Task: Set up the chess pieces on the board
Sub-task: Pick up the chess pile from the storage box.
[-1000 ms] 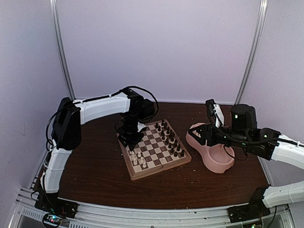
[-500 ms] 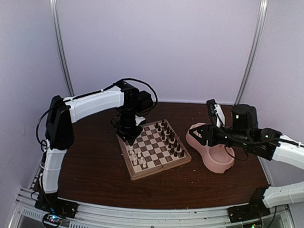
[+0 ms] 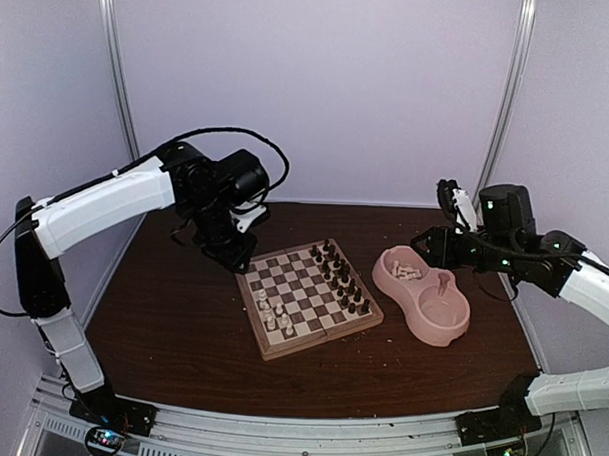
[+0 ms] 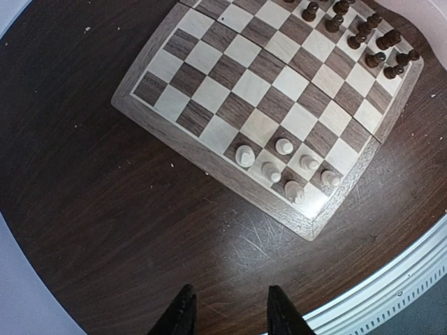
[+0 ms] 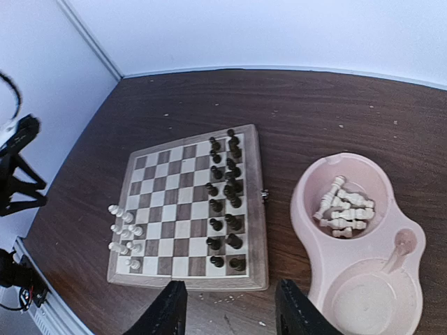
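While six white pieces (image 4: 271,171) are standing on the board's (image 4: 230,84) corner and the rest are lying in the bowl (image 5: 302,223), the left end effector (image 4: 230,289) and right end effector (image 5: 232,289) are hovering part-open and empty, likely needing another pick from the bowl.

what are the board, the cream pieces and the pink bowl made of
Board: wood by the look, grain visible in the checks, matte.
Cream pieces: likely turned wood or plastic, smooth and matte; too small to tell.
Pink bowl: probably moulded plastic, one even colour, rounded rim, faint sheen.
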`<action>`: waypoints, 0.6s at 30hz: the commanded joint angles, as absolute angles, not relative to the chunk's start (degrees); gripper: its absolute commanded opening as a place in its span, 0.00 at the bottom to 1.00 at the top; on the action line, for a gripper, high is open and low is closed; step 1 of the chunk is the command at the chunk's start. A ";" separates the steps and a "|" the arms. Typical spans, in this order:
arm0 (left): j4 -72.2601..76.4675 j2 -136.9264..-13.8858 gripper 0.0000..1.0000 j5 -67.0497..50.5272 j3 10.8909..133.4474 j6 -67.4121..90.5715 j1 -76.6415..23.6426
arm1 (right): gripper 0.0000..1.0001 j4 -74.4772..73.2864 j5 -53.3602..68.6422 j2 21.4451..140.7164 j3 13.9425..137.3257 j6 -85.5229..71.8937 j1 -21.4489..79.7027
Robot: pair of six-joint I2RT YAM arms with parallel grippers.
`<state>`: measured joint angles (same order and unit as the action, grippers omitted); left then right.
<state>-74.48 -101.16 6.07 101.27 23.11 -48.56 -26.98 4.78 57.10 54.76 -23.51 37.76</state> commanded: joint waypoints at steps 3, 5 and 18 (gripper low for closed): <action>-62.41 -89.35 0.36 7.28 90.29 23.29 -50.06 | 0.41 -37.81 2.39 62.19 60.21 -22.44 30.60; -59.24 -85.77 0.36 7.00 85.90 23.13 -50.23 | 0.37 -37.56 2.31 64.18 61.11 -23.46 28.45; -35.59 -69.99 0.39 0.48 65.16 23.58 -50.17 | 0.32 -33.39 4.25 84.45 69.95 -22.40 23.47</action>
